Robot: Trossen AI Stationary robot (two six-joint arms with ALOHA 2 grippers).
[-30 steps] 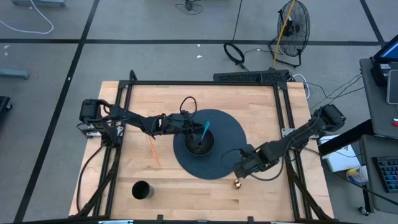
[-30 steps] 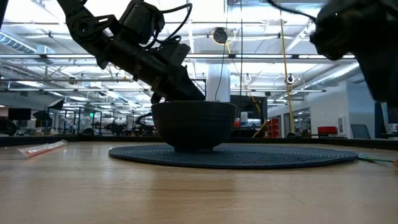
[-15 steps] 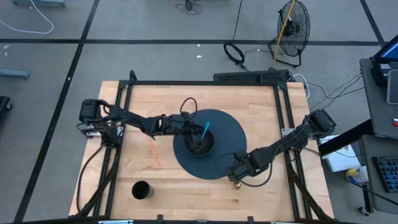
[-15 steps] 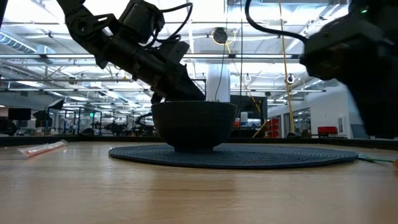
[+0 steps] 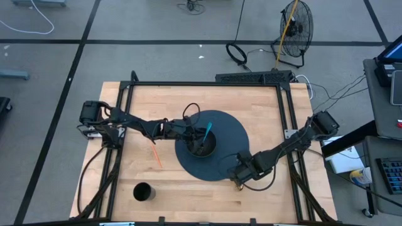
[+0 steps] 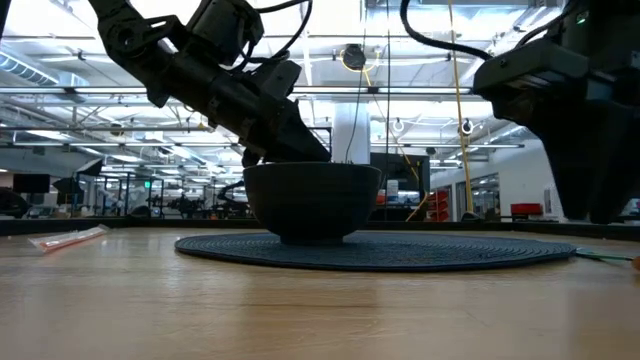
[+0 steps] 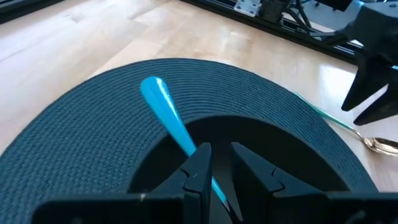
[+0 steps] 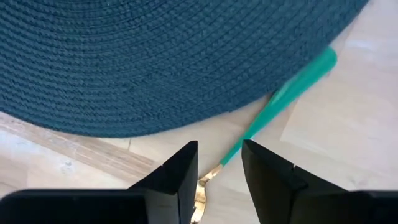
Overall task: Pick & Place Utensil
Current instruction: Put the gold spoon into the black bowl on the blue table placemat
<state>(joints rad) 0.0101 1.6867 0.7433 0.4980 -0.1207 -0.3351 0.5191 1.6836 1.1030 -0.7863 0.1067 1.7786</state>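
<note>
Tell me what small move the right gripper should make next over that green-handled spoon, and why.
Probably ease straight down, then close. The right gripper is open, its fingers either side of the green-handled spoon, which lies flat on the table beside the placemat, seemingly not yet gripped.

Above me one camera looking straight down on my bench, one level at bench-top, my two wrist cameras close, all sharing the mat

Blue utensil tilted in dark bowl, frame ctr; green-handled gold spoon flat, lower right, by mat edge.
</note>
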